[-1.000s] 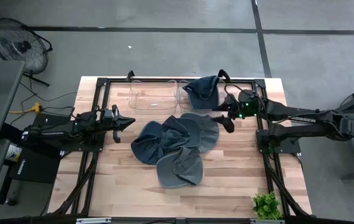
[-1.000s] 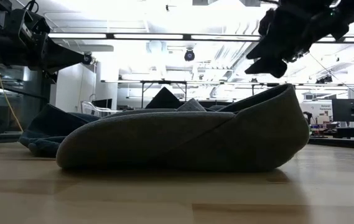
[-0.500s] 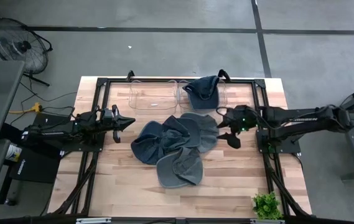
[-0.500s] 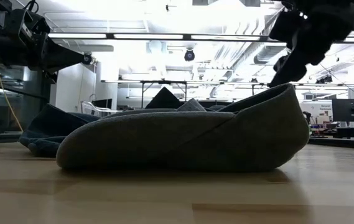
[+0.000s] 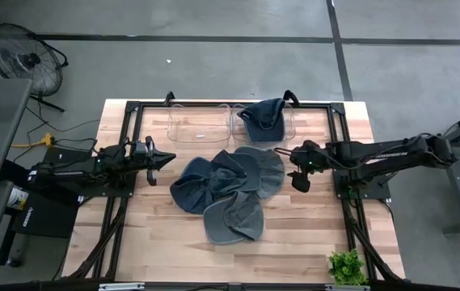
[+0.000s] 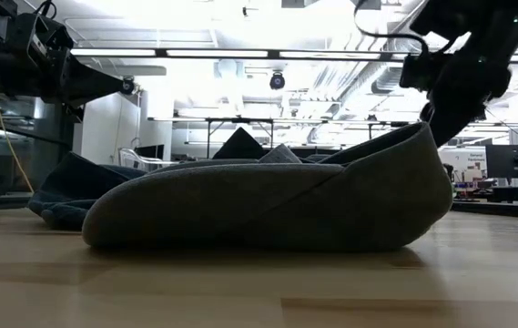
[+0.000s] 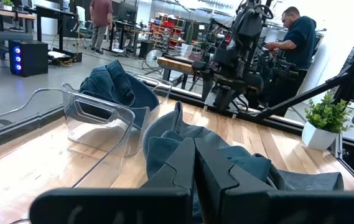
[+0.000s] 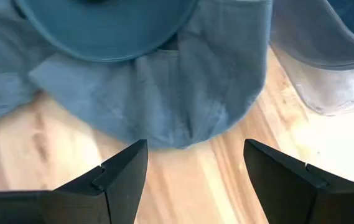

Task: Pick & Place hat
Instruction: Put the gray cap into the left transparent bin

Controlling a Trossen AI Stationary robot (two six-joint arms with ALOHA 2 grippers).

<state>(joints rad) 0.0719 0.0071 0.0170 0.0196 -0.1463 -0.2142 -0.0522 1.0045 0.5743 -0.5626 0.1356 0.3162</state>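
Item: pile of dark blue hats (image 5: 228, 187), heaped at mid-tabletop (image 5: 310, 234); one hat (image 5: 263, 119) already lodged in the clear bin (image 5: 287, 123) at the far edge. Right gripper (image 5: 297, 168): jaws spread wide, empty, poised just beside the pile's nearest brim (image 8: 164, 112). Left gripper (image 5: 163, 159): jaws closed, empty, parked beside the pile. Handling note: a single brim edge is best straddled, so only one hat is lifted.

A light wooden surface (image 5: 310, 218) carries a heap of dark blue hats (image 5: 225, 190), two clear bins (image 5: 201, 125) along its far edge, and a small green plant (image 5: 346, 265).
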